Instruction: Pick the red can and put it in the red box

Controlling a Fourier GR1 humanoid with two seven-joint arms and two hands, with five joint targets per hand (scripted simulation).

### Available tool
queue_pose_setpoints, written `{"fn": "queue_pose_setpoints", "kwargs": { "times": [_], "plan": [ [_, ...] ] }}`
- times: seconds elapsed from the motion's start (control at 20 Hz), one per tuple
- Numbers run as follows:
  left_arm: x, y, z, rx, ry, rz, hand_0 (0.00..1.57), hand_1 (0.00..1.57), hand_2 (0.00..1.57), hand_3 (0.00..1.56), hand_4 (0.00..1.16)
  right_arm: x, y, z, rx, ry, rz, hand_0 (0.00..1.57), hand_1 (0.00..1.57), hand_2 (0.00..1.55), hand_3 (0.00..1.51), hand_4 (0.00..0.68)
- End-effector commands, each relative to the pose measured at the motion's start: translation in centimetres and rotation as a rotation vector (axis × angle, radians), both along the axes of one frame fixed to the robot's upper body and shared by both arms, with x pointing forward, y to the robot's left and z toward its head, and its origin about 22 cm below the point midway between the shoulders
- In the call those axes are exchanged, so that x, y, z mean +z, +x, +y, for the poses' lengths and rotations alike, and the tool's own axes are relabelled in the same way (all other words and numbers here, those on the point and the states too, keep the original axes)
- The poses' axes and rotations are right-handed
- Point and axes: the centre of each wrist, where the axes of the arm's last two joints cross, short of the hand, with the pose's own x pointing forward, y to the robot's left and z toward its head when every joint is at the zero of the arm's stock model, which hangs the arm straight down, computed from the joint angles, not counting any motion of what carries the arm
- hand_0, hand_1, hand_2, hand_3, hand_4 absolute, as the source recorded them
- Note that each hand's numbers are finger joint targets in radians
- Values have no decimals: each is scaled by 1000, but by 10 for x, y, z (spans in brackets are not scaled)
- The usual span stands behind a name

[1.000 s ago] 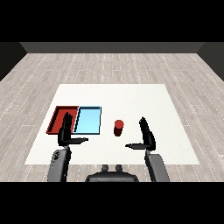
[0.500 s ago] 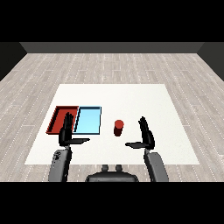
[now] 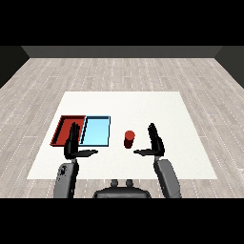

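A small red can (image 3: 128, 138) stands upright on the white table, just right of the light blue tray (image 3: 96, 130). The red tray (image 3: 65, 127) lies at the left, side by side with the blue one. My right hand (image 3: 154, 142) is raised to the right of the can, apart from it, fingers straight and thumb pointing toward the can. My left hand (image 3: 73, 143) hovers over the near edge of the two trays, fingers straight, thumb out to the right. Neither hand holds anything.
The white table (image 3: 162, 109) stretches wide to the right and behind the can. A grey plank floor surrounds it.
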Motion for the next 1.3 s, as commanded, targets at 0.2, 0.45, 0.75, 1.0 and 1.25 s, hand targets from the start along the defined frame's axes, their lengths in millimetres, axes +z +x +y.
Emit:
{"fn": "queue_pose_setpoints", "kwargs": {
  "times": [0.2,0.45,0.75,1.0,1.25],
  "plan": [
    [-8,16,10,-29,-9,3,0,0,0,0,0,-22,21,25,8,43,47,0,0,0,0,0],
    [0,-18,-9,-13,-29,-12,0,0,0,0,0,-39,22,27,10,76,74,0,0,0,0,0],
    [-14,0,7,-21,-32,-31,0,0,0,0,0,-28,16,50,19,107,63,0,0,0,0,0],
    [6,-4,7,5,-30,-28,0,0,0,0,0,-43,23,52,-2,145,76,0,0,0,0,0],
    [-6,-12,12,-16,-30,-22,0,0,0,0,0,-50,13,48,18,113,98,0,0,0,0,0]
  ]
}}
